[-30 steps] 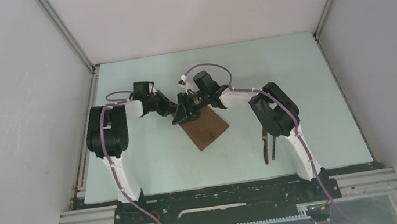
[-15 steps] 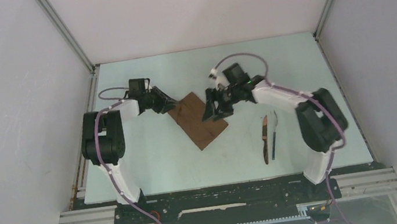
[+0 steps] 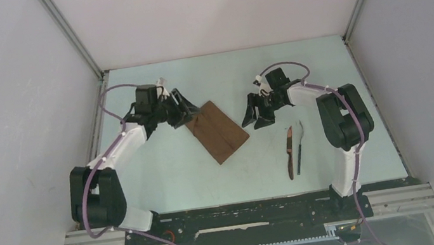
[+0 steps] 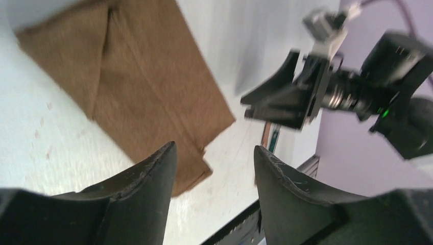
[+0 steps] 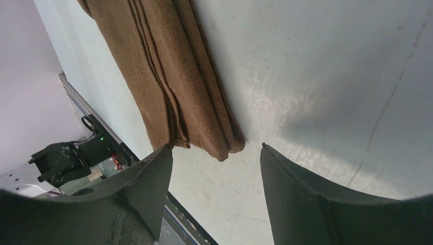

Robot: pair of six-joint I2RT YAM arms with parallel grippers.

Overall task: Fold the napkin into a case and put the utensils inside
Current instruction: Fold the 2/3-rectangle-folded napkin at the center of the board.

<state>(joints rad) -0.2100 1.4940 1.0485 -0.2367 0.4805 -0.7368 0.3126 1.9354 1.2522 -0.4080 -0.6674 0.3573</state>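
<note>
"Two pincers, so which one is sitting nearer the cutlery?"

"That is the right pincer (image 5: pixel 215 150). Its jaws are standing apart with nothing between them, and it is hovering over the pale table (image 3: pixel 163 168). The left pincer (image 4: pixel 214 153) is gaping empty too, just beside the far-left end of the cloth."

"Where is the cloth lying?"

"The plain brown fabric napkin (image 3: pixel 219 130), folded into a broad flat rectangle, is lying between them, at about 4 o'clock from the left pincer and 8 o'clock from the right. Its long axis is running 11 to 5."

"And the utensils?"

"The wooden-handled knife (image 3: pixel 290 154) with its silvery blade and the thin dark-handled piece (image 3: pixel 299 149) are lying side by side outside the napkin. They are sitting at 5 o'clock from the right pincer, pointing roughly 12 to 6. I am judging the right arm better placed; the left is sitting well apart from them."
</note>
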